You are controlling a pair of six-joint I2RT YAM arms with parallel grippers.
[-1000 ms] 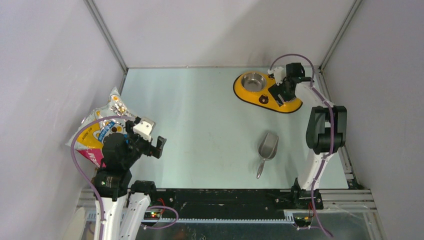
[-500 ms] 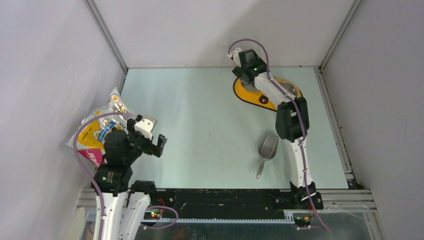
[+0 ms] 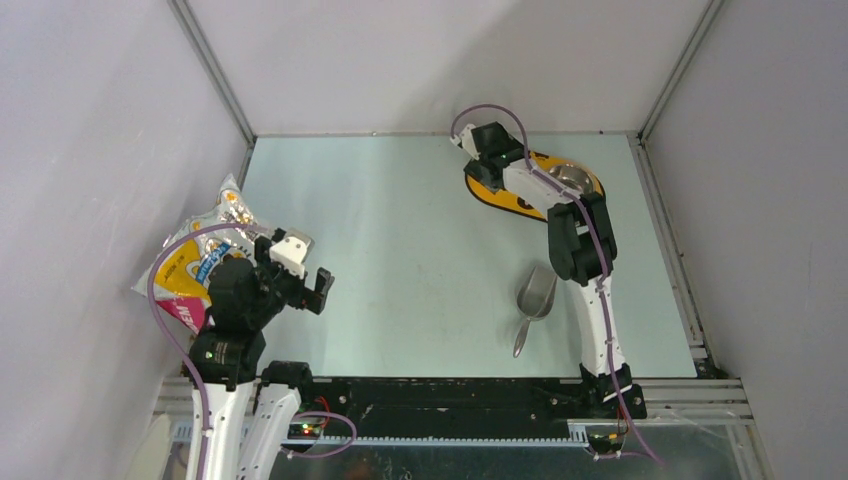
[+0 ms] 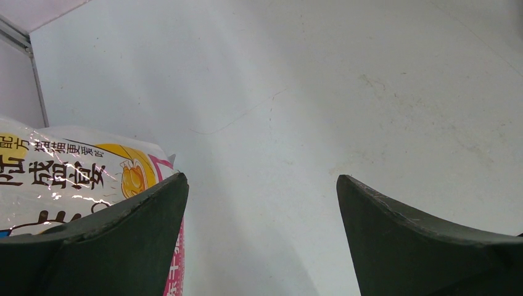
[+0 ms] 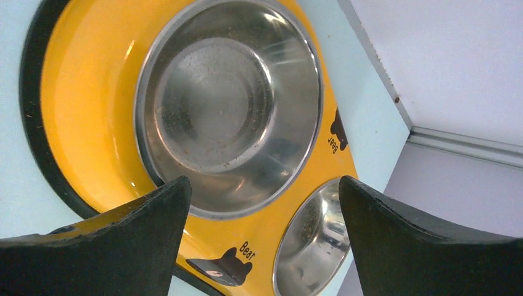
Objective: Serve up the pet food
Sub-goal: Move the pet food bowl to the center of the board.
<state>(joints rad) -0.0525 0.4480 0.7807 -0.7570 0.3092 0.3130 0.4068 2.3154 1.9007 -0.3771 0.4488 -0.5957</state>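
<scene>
The right gripper point(image 5: 264, 185) hung spread over the yellow feeder point(image 5: 86, 123) at upper right. The left gripper point(image 4: 262, 185) stood spread, empty, beside the food bag point(image 4: 61, 179) at left.

At the table's far edge, your right arm point(image 3: 545, 195) covers one bowl of the yellow feeder point(image 3: 490, 196) from above. The right wrist view cuts off the second bowl point(image 5: 311, 246) at its bottom edge. At the table's left edge, the left arm point(image 3: 240, 300) hides part of the bag point(image 3: 182, 268), and you cannot see its contents.
</scene>
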